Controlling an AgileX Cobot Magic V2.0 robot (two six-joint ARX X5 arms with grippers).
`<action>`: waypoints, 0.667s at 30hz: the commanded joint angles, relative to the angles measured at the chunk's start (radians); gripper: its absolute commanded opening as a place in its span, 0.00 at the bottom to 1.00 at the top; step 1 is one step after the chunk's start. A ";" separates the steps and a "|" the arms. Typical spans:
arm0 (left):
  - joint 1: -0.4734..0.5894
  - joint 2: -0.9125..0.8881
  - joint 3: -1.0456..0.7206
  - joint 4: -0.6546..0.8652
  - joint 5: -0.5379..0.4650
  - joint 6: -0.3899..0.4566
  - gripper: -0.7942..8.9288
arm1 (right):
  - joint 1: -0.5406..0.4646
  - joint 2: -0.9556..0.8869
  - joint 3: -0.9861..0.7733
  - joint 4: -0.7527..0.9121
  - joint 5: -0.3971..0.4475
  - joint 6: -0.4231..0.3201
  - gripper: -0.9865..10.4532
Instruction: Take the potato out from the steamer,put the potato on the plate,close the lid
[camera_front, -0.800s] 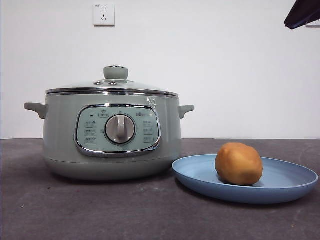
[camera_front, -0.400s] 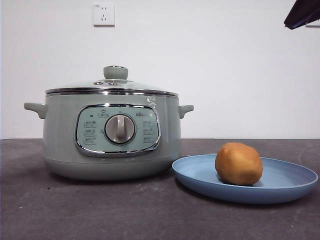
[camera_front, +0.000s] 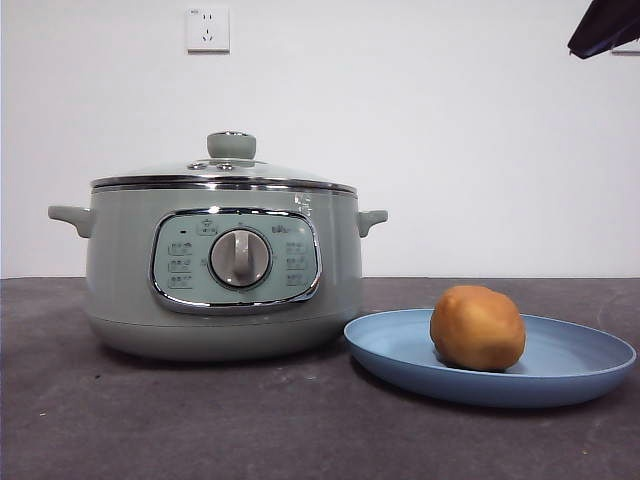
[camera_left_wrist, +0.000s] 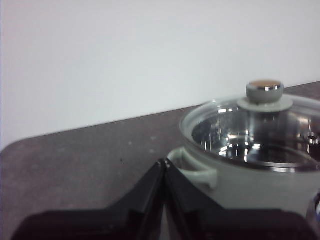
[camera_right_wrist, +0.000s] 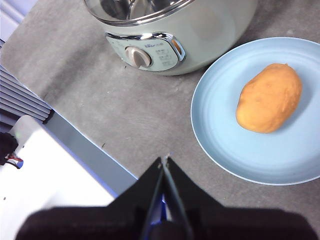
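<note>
The golden-brown potato (camera_front: 478, 327) lies on the light-blue plate (camera_front: 570, 375), to the right of the sage-green steamer (camera_front: 120, 280). The glass lid (camera_front: 222, 172) with its green knob sits closed on the steamer. The right wrist view shows the potato (camera_right_wrist: 269, 98) on the plate (camera_right_wrist: 225, 135) beside the steamer (camera_right_wrist: 210, 35). My right gripper (camera_right_wrist: 164, 161) is shut and empty, high above the table's front edge. My left gripper (camera_left_wrist: 164, 164) is shut and empty, beside the steamer's handle (camera_left_wrist: 195, 170), with the lid (camera_left_wrist: 260, 125) in view. One arm shows as a black tip (camera_front: 605, 25) at the top right corner.
A wall socket (camera_front: 208, 29) sits on the white wall behind the steamer. The dark grey table (camera_front: 250, 420) runs along the front. In the right wrist view a white and blue edge (camera_right_wrist: 65, 165) borders the table.
</note>
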 joint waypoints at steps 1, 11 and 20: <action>0.003 -0.037 -0.051 0.014 -0.007 -0.033 0.08 | 0.001 -0.001 -0.002 0.005 0.003 0.002 0.09; 0.003 -0.099 -0.144 0.006 -0.033 -0.065 0.08 | 0.001 -0.001 -0.002 0.005 0.002 0.002 0.09; 0.003 -0.114 -0.150 -0.130 -0.035 -0.068 0.08 | 0.001 -0.001 -0.002 0.005 0.003 0.002 0.09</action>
